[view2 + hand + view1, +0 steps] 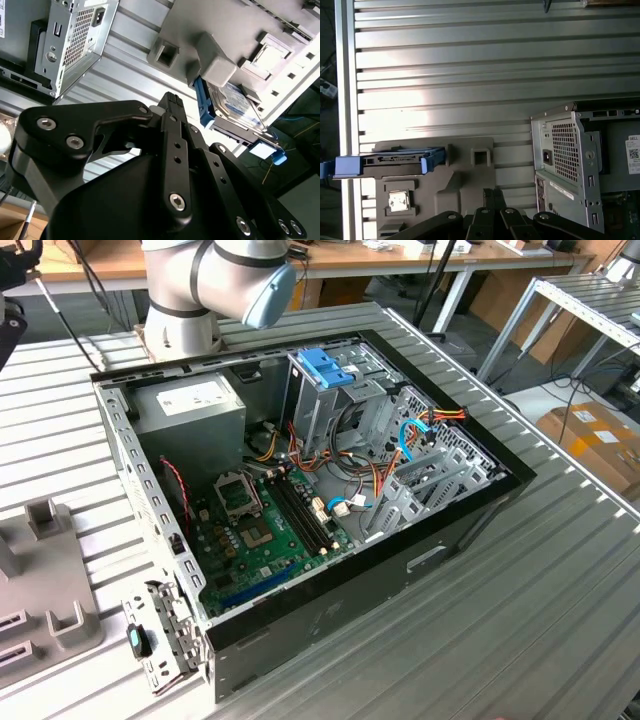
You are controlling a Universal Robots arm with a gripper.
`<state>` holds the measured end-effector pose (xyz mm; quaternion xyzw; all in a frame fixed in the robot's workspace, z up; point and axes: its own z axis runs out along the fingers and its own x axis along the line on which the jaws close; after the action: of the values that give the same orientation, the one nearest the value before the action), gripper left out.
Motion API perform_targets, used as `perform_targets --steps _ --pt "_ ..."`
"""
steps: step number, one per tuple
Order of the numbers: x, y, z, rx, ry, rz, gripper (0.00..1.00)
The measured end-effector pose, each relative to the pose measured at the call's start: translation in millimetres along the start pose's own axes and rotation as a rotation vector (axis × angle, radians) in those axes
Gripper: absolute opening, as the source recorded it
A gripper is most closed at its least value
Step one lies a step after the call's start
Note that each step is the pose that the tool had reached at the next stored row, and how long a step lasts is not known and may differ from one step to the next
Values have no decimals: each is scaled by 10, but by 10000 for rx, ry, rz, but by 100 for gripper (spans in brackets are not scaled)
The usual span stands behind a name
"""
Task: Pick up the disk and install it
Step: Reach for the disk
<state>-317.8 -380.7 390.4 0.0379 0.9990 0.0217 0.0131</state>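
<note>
My gripper (493, 192) hung over the table, looking closed on nothing, short of the disk (390, 160).

The disk stood on edge in a grey holder (470, 175) on the ribbed table (470, 75), its blue side rails showing in both wrist views, with one end reaching past the holder's edge. My gripper was near the holder but clear of the disk. I judged that a good pick meant coming in square to the disk and gripping across the rails, clear of the holder's raised blocks (217, 70), which crowded one end. The open computer case (400, 570) stood beside the holder. Inside it, loose cables (385, 480) lay around the metal cage under the blue latch (325, 365) and could snag the disk.
</note>
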Motion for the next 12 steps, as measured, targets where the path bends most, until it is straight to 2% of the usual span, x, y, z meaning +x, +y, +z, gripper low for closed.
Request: perform_targets --steps 4,7,12 --pt "67 -4 4 0 0 0 11" --pt "76 -5 4 0 1 -1 11" --pt "94 49 12 1 1 -1 11"
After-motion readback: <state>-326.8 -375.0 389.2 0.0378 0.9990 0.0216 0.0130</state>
